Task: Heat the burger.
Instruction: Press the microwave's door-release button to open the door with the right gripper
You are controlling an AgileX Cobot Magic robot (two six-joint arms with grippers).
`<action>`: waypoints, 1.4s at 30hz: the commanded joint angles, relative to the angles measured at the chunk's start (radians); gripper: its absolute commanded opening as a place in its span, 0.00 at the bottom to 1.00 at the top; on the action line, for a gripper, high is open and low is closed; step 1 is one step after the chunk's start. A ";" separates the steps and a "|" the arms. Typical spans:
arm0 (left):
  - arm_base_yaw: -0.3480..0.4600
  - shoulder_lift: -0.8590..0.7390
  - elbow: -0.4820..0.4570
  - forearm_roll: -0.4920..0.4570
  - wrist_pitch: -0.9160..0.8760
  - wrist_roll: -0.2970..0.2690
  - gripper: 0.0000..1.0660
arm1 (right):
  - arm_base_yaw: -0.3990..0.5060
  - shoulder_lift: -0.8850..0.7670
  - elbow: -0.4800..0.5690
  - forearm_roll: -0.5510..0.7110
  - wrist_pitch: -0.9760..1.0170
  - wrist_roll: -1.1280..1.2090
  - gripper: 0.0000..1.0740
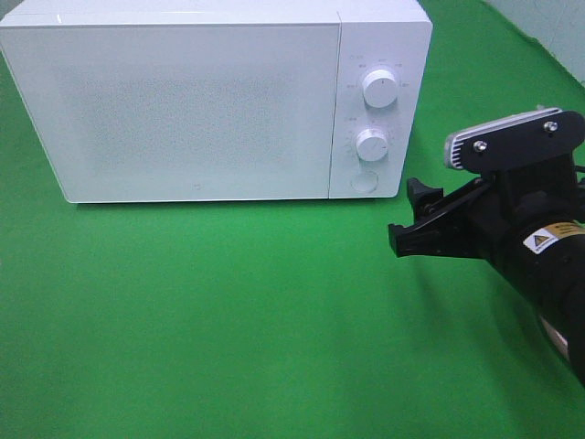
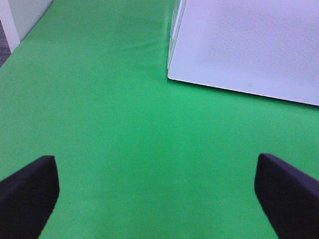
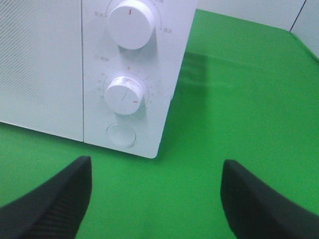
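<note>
The burger is out of view. A white microwave [image 1: 183,101] stands at the back of the green cloth with its door closed. My right gripper [image 1: 407,218] hovers open and empty just right of the microwave's control panel. In the right wrist view the right gripper [image 3: 155,169] faces the lower knob [image 3: 124,95] and the round button [image 3: 121,134]. My left gripper [image 2: 155,162] is open over bare cloth, with the microwave's door [image 2: 249,45] ahead of it. The left arm does not show in the exterior high view.
The microwave's panel carries an upper knob [image 1: 380,89], a lower knob [image 1: 372,144] and a round button [image 1: 364,182]. Green cloth [image 1: 228,320] covers the table in front of the microwave. A pale wall edge [image 2: 22,15] shows in the left wrist view.
</note>
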State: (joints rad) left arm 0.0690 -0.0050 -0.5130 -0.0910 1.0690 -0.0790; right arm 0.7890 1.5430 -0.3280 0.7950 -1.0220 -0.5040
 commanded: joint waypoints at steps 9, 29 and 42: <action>-0.001 -0.001 -0.001 -0.004 -0.006 -0.004 0.94 | 0.019 0.092 -0.031 -0.006 -0.036 0.160 0.66; -0.001 -0.001 -0.001 -0.004 -0.006 -0.004 0.94 | 0.019 0.113 -0.031 -0.059 -0.147 0.584 0.58; -0.001 -0.001 -0.001 -0.004 -0.006 -0.004 0.94 | 0.019 0.113 -0.031 -0.059 -0.128 1.146 0.28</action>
State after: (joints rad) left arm 0.0690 -0.0050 -0.5130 -0.0910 1.0700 -0.0790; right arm 0.8040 1.6580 -0.3510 0.7470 -1.1530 0.6040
